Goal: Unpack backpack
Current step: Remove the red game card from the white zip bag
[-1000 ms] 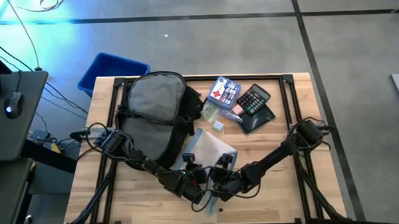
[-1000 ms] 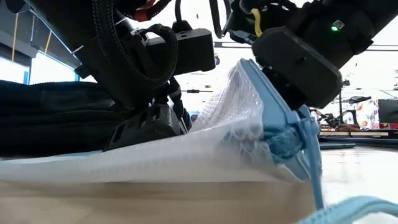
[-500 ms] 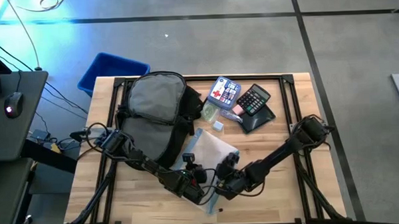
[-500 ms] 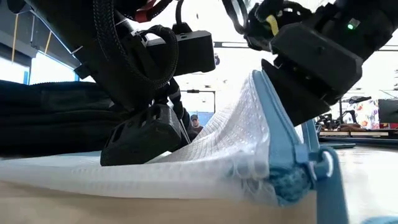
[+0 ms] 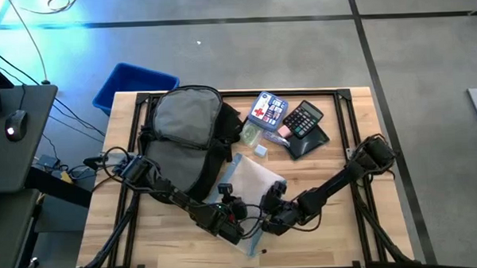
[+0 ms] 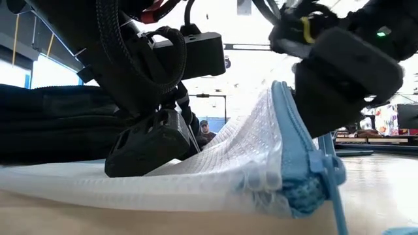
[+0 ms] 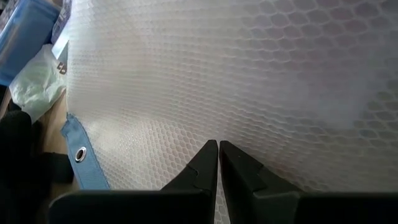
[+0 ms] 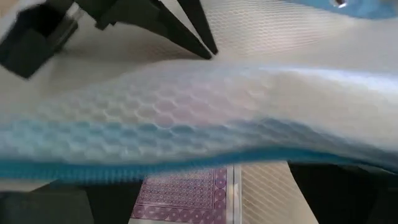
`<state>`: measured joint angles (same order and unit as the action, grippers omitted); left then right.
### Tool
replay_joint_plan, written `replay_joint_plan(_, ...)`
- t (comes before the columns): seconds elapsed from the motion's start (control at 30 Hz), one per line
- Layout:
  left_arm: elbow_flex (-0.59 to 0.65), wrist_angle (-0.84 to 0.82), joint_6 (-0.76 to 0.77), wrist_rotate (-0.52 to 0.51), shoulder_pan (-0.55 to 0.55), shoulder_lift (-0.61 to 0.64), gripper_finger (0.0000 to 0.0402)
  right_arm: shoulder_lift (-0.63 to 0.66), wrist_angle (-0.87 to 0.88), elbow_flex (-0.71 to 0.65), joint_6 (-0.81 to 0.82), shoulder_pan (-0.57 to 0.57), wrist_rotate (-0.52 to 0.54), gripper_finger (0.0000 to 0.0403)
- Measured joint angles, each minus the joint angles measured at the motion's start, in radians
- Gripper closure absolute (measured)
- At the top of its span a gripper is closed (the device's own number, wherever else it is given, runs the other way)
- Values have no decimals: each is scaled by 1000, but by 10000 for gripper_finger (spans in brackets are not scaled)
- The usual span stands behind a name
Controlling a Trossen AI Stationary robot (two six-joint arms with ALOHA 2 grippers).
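A: What has shifted over the last second?

B: The right gripper (image 5: 267,220) has drawn back along the near part of the table (image 5: 361,233), away from the clear mesh zip pouch (image 5: 252,185). In the low view its dark body has slid off to one side, so the pouch's blue zip edge (image 6: 294,150), which it was crowding a second ago, now stands free and upright.

A: Is it holding anything?

B: No. Its jaws stand spread wide and a purple patterned box shows between them, not gripped; the right wrist view shows the pouch's blue-trimmed rim running across just ahead of it, untouched.

A: And the left gripper (image 5: 232,215)?

B: It has stayed put, clenched, with its fingertips (image 7: 214,163) pressed together against the pouch's honeycomb skin. Whether they pinch a fold of it or only pin it down, the frames do not settle.

A: Where is the backpack (image 5: 187,132)?

B: On the far left part of the table, lying flat with its grey lining showing, just beside the pouch. A calculator (image 5: 304,120) and a small patterned box (image 5: 268,109) lie to its right.

A: What does that mean for the unpacking?

B: Judging by the layout, several items are already out, and the right arm seems to be repositioning for the zip while the left steadies the pouch
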<state>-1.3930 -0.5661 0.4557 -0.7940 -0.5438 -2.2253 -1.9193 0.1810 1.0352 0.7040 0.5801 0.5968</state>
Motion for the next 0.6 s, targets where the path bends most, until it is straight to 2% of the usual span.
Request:
replay_joint_plan(0.13,-1,-7,7,0,0,0,402,19,-14,0,-5,31,50,41)
replay_joint_plan(0.27,0,-9,8,0,-1,0,402,-7,-33,1,0,47,53,41)
replay_joint_plan(0.5,0,-14,15,1,-1,0,402,-75,-62,6,24,6,-57,41)
replay_joint_plan(0.6,0,-14,15,1,-1,0,402,-93,-63,9,26,-5,-73,41)
